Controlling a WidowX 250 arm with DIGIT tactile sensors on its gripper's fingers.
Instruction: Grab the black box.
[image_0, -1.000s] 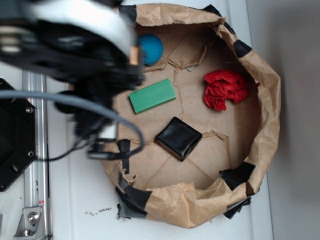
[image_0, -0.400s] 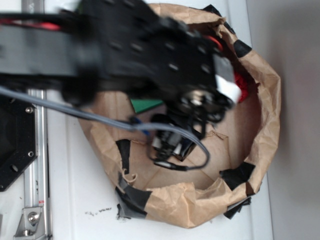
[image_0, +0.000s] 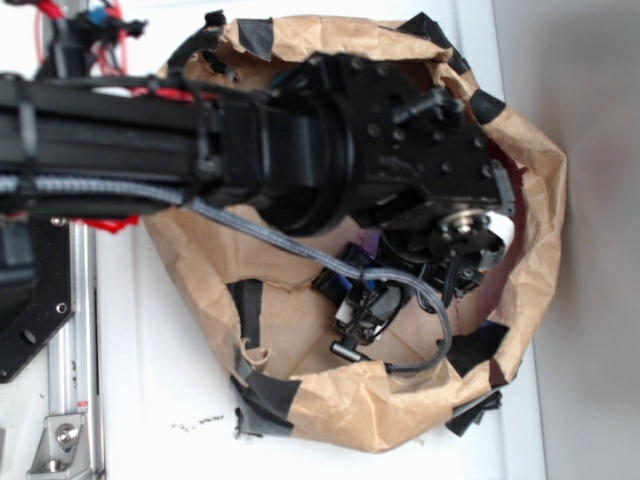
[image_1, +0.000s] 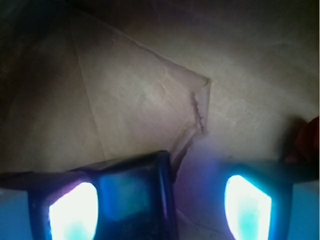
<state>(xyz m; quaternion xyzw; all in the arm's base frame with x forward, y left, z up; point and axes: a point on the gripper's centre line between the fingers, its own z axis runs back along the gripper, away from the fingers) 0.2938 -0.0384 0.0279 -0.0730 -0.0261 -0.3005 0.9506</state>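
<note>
The robot arm (image_0: 250, 150) reaches from the left across a brown paper nest (image_0: 520, 180) patched with black tape (image_0: 478, 347), covering most of its inside. Below the arm's head, a corner of the black box (image_0: 328, 284) shows on the paper floor (the rest is hidden). The gripper (image_0: 368, 310) hangs right over it; its opening is unclear. A grey cable (image_0: 280, 245) loops beneath the arm.

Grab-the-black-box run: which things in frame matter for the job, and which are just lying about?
Job:
glossy black square box, partly under the left finger
gripper, open

Lying about:
brown paper lining, torn
black tape patches
grey cable
</note>
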